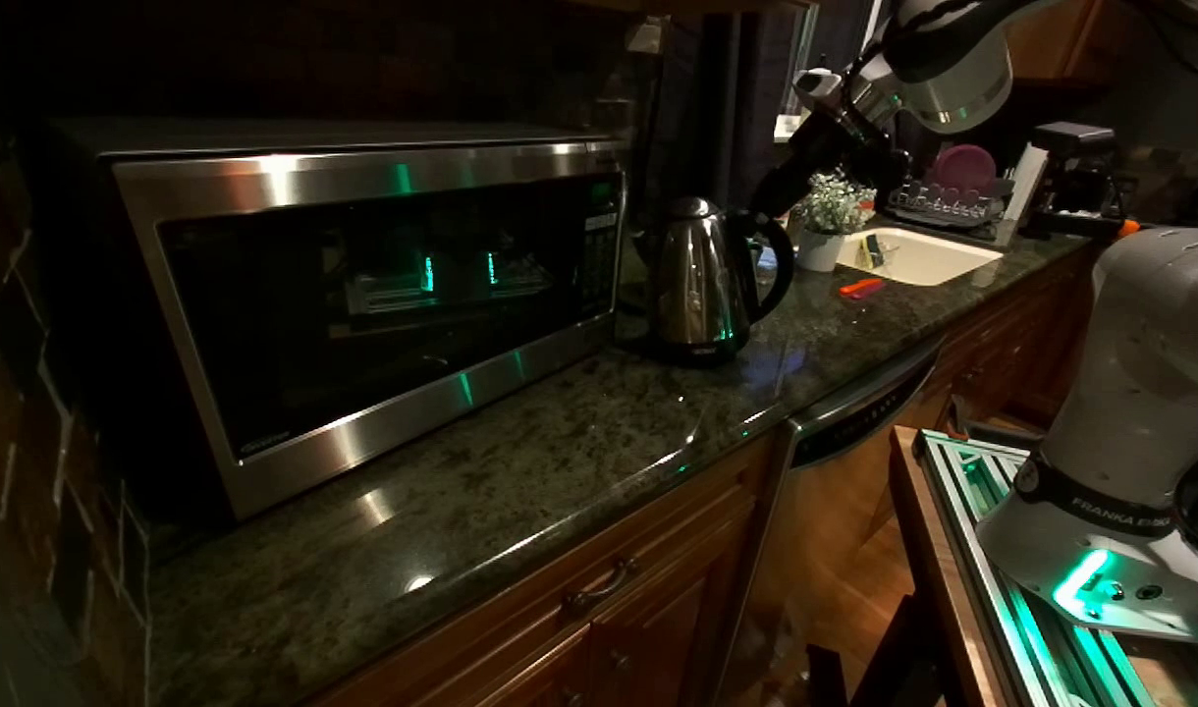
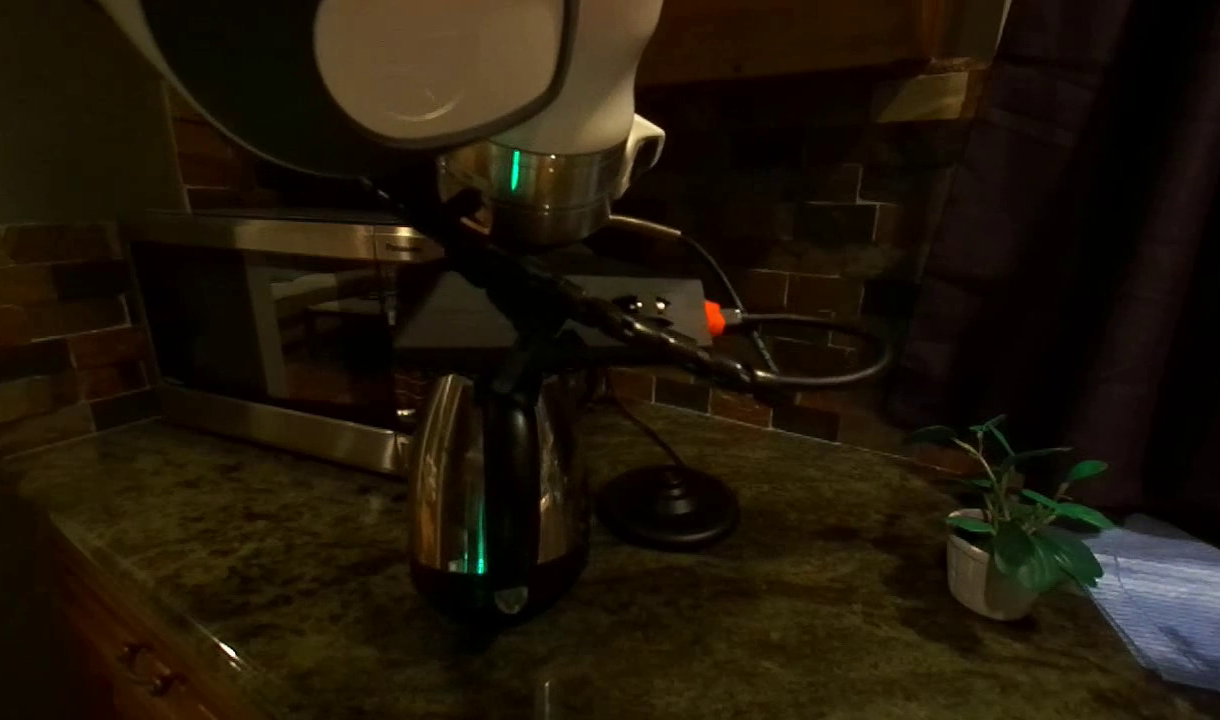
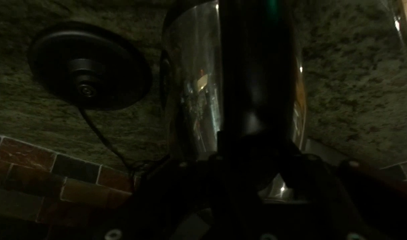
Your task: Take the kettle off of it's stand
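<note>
Kettle [image 1: 702,285] below, handle [image 1: 785,263] in gripper [image 3: 256,143]

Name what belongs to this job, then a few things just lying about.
Job:
black-handled shiny silver steel kettle
round black corded stand
black two-fingered gripper

Just lying about:
boxy steel-framed black microwave
green leafy potted plant
small white potted flowers
small elongated orange object
</note>
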